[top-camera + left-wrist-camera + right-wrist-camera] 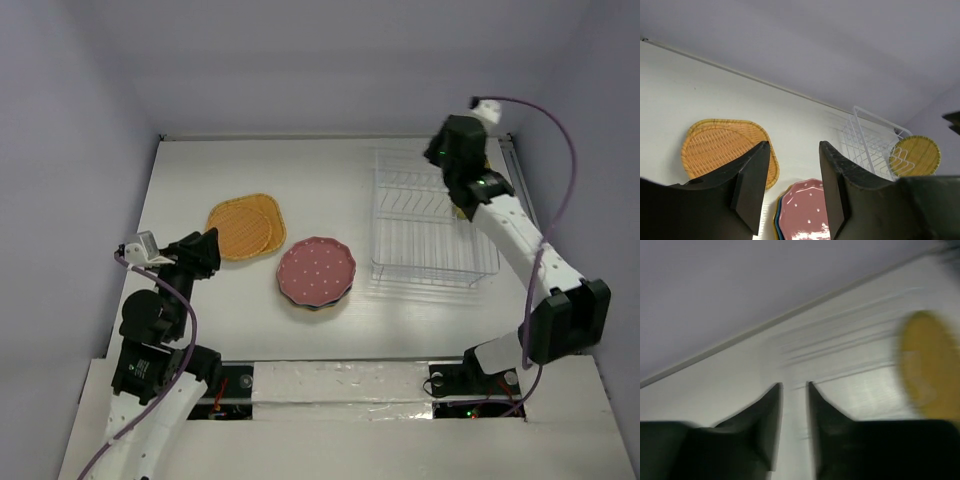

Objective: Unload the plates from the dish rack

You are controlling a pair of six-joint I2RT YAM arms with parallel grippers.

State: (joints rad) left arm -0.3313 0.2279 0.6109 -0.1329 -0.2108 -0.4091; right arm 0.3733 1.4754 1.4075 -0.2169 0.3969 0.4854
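Two orange woven plates [245, 227] lie stacked on the table at left centre. A pink dotted plate [316, 270] tops a stack of round plates in the middle. The pale wire dish rack [425, 225] stands at the right. One yellow woven plate [915, 156] stands upright in it; in the top view only a sliver [459, 210] shows under my right arm. My left gripper [207, 240] is open and empty, near the orange plates [715, 150] and pink plate [807, 210]. My right gripper [450, 160] hovers above the rack's far right; its jaws [794, 386] stand slightly apart, empty, beside the blurred yellow plate [929, 365].
White walls enclose the table on the left, back and right. The rack [867, 145] sits close to the right wall. The arm bases stand at the near edge.
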